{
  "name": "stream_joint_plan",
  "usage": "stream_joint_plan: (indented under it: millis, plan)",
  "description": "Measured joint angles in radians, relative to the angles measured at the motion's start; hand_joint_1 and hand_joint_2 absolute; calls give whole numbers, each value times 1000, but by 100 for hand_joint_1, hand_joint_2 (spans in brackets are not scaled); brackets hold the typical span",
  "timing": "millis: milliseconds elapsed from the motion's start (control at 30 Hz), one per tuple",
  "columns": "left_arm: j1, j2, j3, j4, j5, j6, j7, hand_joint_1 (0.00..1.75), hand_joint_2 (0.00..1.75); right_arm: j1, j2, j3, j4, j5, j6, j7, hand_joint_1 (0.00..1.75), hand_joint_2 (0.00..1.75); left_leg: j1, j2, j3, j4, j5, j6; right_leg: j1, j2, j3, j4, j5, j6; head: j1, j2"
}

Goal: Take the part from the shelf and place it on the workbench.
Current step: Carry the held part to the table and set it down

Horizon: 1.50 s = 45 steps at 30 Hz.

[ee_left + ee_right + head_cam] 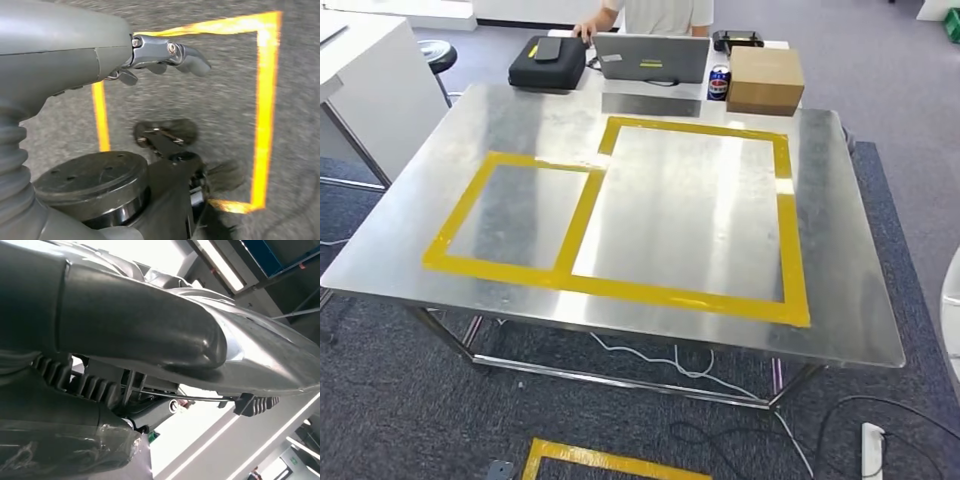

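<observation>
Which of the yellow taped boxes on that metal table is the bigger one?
The right-hand rectangle on the workbench is bigger; it reaches farther toward the laptop than the smaller left rectangle, sharing one tape edge.

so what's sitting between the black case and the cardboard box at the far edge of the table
In the head view, an open grey laptop and a blue drink can lie between the black case and cardboard box.

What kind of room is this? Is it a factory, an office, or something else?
Probably a robot test lab set up in an office-like room. A steel workbench carries yellow tape rectangles marking zones, cables trail over grey carpet, and a person sits at a laptop behind it.
</observation>
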Motion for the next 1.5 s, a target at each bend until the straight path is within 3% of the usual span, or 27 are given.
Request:
stream_joint_plan:
  millis: [33, 67, 133, 200, 233, 300, 333, 367, 433, 467, 500, 567, 600, 633, 700, 767, 800, 833, 967, 1100, 1267, 1500]
  plan:
    - [1, 7, 0, 0, -2, -9, 0, 0, 175, 1, 3, -3, -3, 13, -9, -5, 175, 0, 1, 0, 14, 8, -20, -5, 5, 0, -7, -16, 62, -6, -2, 0]
    - [-2, 12, 0, -1, -2, -15, -1, 0, 175, -1, 5, -5, -8, 34, -23, -14, 175, 0, 3, -1, 18, 24, -27, -11, 10, 0, -8, -14, 71, -13, -3, 0]
    - [-14, 18, 0, -1, -3, -16, -3, 0, 175, -13, 6, -8, -18, 95, -64, -45, 175, 0, 7, 1, -23, 104, 5, -24, 10, 3, 7, -13, 49, -24, -5, 1]
    - [-21, 20, -1, -1, -4, -14, -4, 0, 175, -23, 6, -10, -22, 152, -103, -73, 175, 0, 9, 2, -95, 213, 46, -37, 5, 3, 27, -28, 37, -32, -8, 1]
    - [-22, 20, -1, -1, -4, -13, -4, 0, 175, -24, 6, -9, -22, 167, -115, -80, 175, 0, 10, 3, -116, 243, 53, -42, 5, 3, 33, -32, 33, -34, -9, 1]
    - [-22, 20, -2, -1, -5, -13, -4, 0, 175, -25, 6, -9, -22, 175, -123, -86, 175, 0, 11, 3, -128, 256, 51, -44, 4, 3, 37, -34, 31, -35, -10, 1]
    - [-22, 20, -2, -1, -6, -12, -4, 0, 175, -26, 5, -8, -21, 185, -131, -90, 175, 0, 12, 3, -138, 266, 43, -46, 4, 3, 40, -35, 29, -35, -9, 1]
    - [-21, 21, -2, -1, -8, -11, -3, 0, 175, -29, 3, -7, -21, 206, -145, -101, 175, 0, 15, 3, -159, 283, 16, -49, 2, 3, 49, -37, 23, -34, -9, 1]
    - [-21, 24, -2, -1, -11, -12, 2, 0, 175, -39, -10, 13, -15, 282, -190, -130, 175, 0, 29, 3, -222, 285, -67, -61, -7, 6, 89, -41, -6, -25, -8, 1]
    - [-22, 26, -2, -1, -12, -14, 4, 0, 175, -43, -18, 28, -12, 317, -210, -144, 175, 0, 37, 4, -240, 253, -72, -67, -13, 7, 109, -41, -22, -19, -9, 1]
    - [-23, 27, -2, -1, -12, -15, 5, 0, 175, -46, -26, 44, -10, 344, -227, -155, 175, 0, 43, 5, -242, 196, -34, -73, -18, 9, 126, -42, -37, -11, -9, 1]
    - [-24, 29, -2, -1, -11, -11, 2, 0, 175, -45, -37, 69, -9, 383, -251, -171, 175, 0, 49, 10, -225, 85, 78, -77, -21, 11, 140, -38, -54, 2, -11, 1]
    - [-24, 29, -1, -1, -11, -8, 0, 0, 175, -44, -44, 80, -10, 410, -267, -180, 175, 0, 51, 12, -220, 56, 110, -74, -20, 11, 141, -38, -61, 10, -12, 1]
    - [-24, 29, -1, -1, -11, -4, -1, 0, 175, -43, -52, 91, -10, 438, -283, -188, 175, 0, 51, 14, -219, 44, 124, -72, -19, 11, 144, -37, -70, 13, -13, 1]
    - [-23, 29, -1, -1, -11, 1, -2, 0, 175, -42, -66, 110, -10, 482, -306, -199, 175, 0, 51, 13, -215, 45, 141, -66, -18, 8, 148, -40, -83, -6, -10, 1]
    - [-24, 29, -1, -1, -11, 3, -2, 0, 175, -41, -76, 124, -10, 496, -313, -202, 175, 0, 49, 11, -213, 44, 142, -59, -18, 6, 154, -44, -84, -31, -8, 1]
    - [-24, 29, -1, -1, -11, 3, -2, 0, 175, -41, -80, 129, -10, 497, -315, -203, 175, 0, 48, 9, -213, 44, 142, -55, -18, 5, 156, -49, -81, -32, -8, 1]
    - [-24, 29, -1, -1, -11, 3, -2, 0, 175, -41, -83, 133, -10, 498, -315, -204, 175, 0, 48, 8, -213, 44, 141, -53, -18, 4, 160, -54, -77, -25, -8, 1]
    - [-23, 29, -1, -1, -12, 3, -2, 0, 175, -42, -89, 145, -10, 500, -319, -206, 175, 0, 47, 7, -213, 44, 138, -45, -20, 3, 170, -73, -70, 22, -8, 1]
    - [-23, 30, -1, -1, -14, 3, -2, 0, 175, -41, -97, 154, -9, 564, -349, -214, 175, 0, 46, 7, -213, 44, 137, -43, -22, 3, 177, -76, -69, 36, -8, 1]
    - [-24, 32, -1, -1, -21, -2, -1, 0, 175, -51, -190, 208, 47, 886, -440, -185, 175, 0, 46, 7, -212, 44, 137, -43, -22, 4, 177, -75, -69, 40, -9, 1]
    - [-25, 39, -1, -1, -21, -23, -9, 0, 175, -150, -411, 398, 287, 1469, -516, 50, 175, 0, 47, 7, -213, 43, 141, -42, -21, 4, 176, -73, -67, 42, -8, 1]
